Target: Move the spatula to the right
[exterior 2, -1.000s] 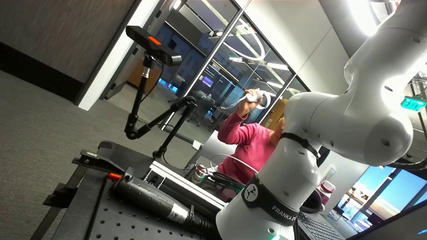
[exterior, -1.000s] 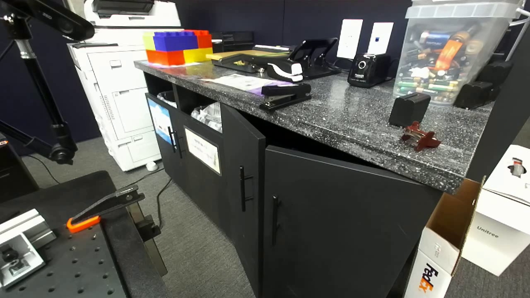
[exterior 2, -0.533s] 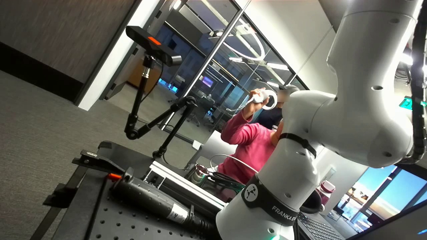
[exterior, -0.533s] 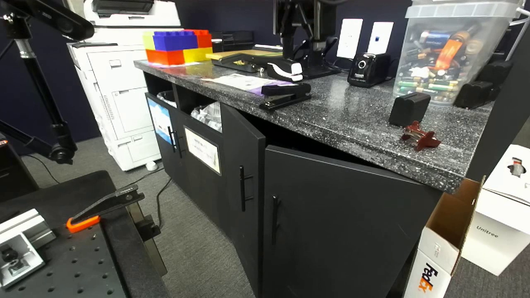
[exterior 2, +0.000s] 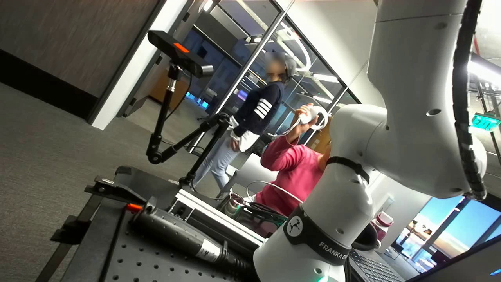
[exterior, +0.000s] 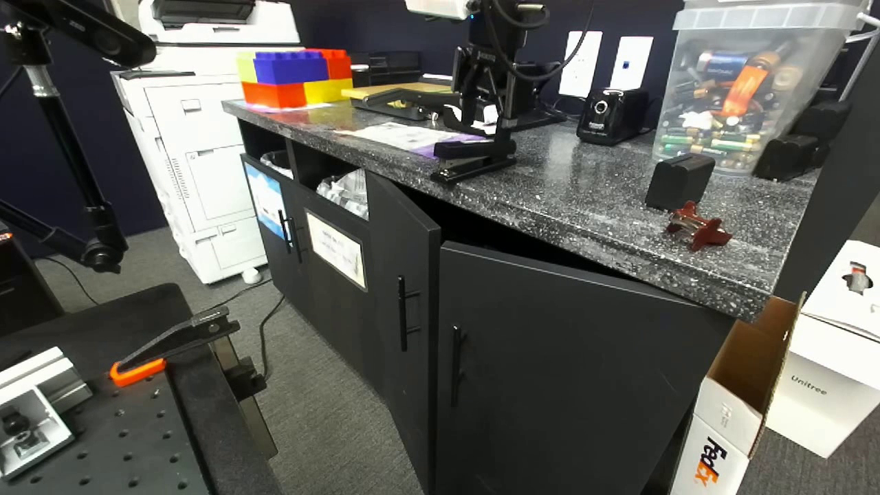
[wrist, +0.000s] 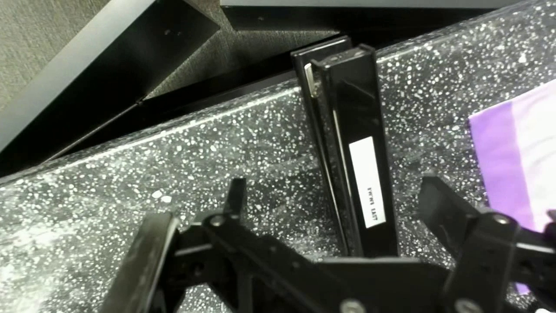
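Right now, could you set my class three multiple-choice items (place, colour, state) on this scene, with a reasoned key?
1. Where on the counter is the labelled black stapler? A) against the wall B) front edge C) in a bin
2. What colour edges the sheet? A) purple B) green C) orange
3. How does the gripper stand? A) shut on the stapler B) shut, empty C) open

1 B: its tip reaches that edge in the wrist view.
2 A: purple lines the side nearest the stapler.
3 C: its fingers stand apart.
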Tool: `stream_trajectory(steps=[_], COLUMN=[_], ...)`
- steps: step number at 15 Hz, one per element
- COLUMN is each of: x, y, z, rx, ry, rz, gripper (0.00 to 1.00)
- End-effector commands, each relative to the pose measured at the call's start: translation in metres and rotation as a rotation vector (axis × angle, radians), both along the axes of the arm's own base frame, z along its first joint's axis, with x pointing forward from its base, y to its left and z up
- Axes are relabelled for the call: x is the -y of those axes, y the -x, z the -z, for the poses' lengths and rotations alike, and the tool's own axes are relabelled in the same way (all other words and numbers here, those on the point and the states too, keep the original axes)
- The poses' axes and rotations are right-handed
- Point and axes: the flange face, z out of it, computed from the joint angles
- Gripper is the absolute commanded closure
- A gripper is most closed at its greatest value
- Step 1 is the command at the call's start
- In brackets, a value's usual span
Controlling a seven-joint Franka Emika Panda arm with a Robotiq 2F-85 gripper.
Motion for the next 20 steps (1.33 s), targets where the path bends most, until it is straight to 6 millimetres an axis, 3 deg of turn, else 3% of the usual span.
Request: stream_trajectory(steps=[1, 5, 6, 7, 15, 16, 20], x=[-0.009, -0.016, -0.015, -0.016, -0.020, -0.020, -0.020], y=[-0.025, -0.035, -0.036, -0.038, -0.043, -0.043, -0.039], z=[0.009, 0.025, 0.030, 0.034, 0.033, 0.032, 0.015], rx=[-0.045, -0.096, -0.109, -0.120, -0.162, -0.169, -0.212], ry=[-0.031, -0.042, -0.045, -0.044, -0.011, -0.007, 0.008], rz=[-0.022, -0.024, -0.025, -0.024, -0.019, -0.019, -0.034], gripper=[0.00, 0.00, 0.08, 0.26, 0.86, 0.90, 0.91])
